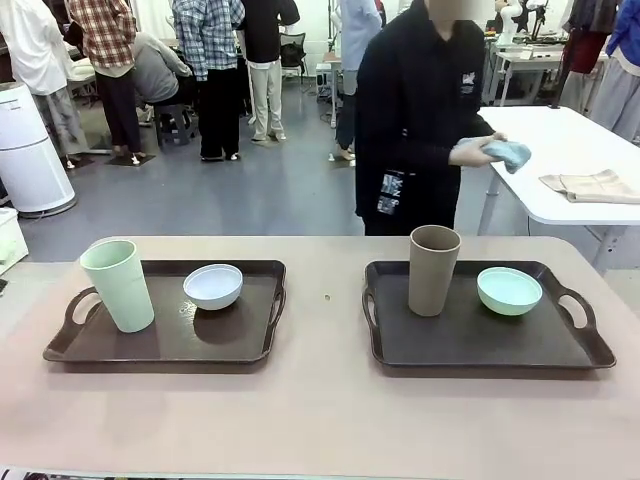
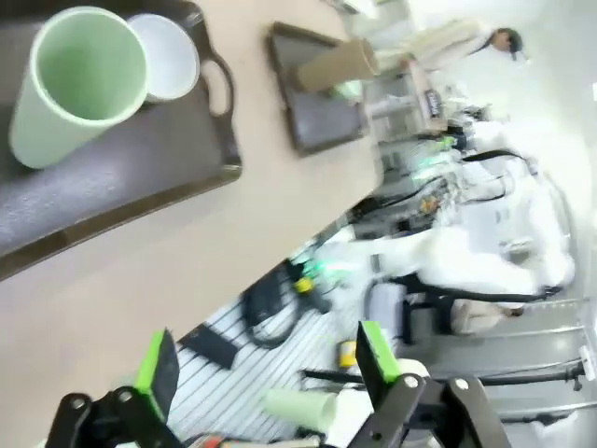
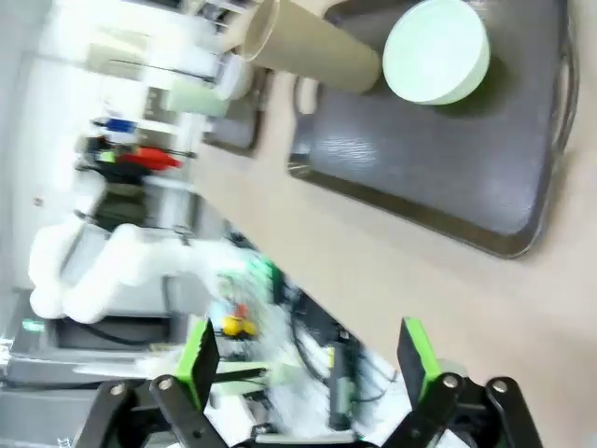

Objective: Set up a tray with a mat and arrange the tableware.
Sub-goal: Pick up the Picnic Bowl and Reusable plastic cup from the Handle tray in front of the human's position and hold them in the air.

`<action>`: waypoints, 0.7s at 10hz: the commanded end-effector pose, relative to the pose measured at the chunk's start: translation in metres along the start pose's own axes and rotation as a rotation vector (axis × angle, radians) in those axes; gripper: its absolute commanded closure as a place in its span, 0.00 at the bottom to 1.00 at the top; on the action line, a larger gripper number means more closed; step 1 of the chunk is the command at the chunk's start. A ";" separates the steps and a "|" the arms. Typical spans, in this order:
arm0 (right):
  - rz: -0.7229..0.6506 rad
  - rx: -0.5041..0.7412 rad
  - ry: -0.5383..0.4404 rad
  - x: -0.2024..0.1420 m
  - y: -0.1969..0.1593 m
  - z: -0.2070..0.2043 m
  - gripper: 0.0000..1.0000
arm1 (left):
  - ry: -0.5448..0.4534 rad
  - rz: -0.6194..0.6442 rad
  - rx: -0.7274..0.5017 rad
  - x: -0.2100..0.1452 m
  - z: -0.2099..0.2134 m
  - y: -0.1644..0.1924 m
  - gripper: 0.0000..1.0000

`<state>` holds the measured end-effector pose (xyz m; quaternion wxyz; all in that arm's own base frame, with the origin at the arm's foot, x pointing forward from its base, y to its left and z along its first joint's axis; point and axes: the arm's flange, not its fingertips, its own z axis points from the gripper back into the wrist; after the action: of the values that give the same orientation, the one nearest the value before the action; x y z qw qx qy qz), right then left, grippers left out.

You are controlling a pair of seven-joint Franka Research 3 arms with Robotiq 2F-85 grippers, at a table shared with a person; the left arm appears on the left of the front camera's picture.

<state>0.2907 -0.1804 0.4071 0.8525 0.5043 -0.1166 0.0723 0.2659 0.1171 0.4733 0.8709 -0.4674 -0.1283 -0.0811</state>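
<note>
Green-padded fingers of the left gripper rise from the bottom of its wrist view. They are spread as wide as they go and nothing lies between them. Just past the tips is bare table, with floor gear showing beyond the table's near edge. Well ahead of this gripper, toward the finger at picture left, the pale green cup stands upright on the left tray. The white bowl sits just beyond the cup, farther from the gripper. In the front view a narrow strip of tray shows between the two, so they do not touch.

The right gripper is spread just as wide and is equally empty, hanging near the table's near edge. Well ahead of it lies the right tray. The brown-taupe cup stands upright on it, straight out from the gap between the fingers. The mint green bowl sits just beside the cup, apart from it, toward the finger at picture right.

The two trays lie side by side with bare table between them. Far beyond both grippers, at the table's far side, a person stands holding a blue cloth in one hand.
</note>
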 end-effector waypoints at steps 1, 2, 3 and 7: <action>-0.022 0.277 -0.119 0.015 -0.046 -0.011 0.00 | -0.262 0.157 -0.468 -0.002 -0.011 0.027 0.00; 0.050 0.336 -0.139 0.016 -0.053 -0.023 0.00 | -0.285 0.116 -0.477 -0.013 -0.034 0.022 0.00; -0.036 0.134 -0.079 -0.010 -0.022 0.004 0.00 | -0.079 0.063 -0.143 -0.008 0.010 0.021 0.00; -0.036 0.134 -0.079 -0.010 -0.022 0.004 0.00 | -0.079 0.063 -0.143 -0.008 0.010 0.021 0.00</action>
<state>0.2897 -0.1973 0.3833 0.8095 0.5666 -0.1454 0.0501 0.2688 0.1314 0.4598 0.8297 -0.5404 -0.1367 -0.0303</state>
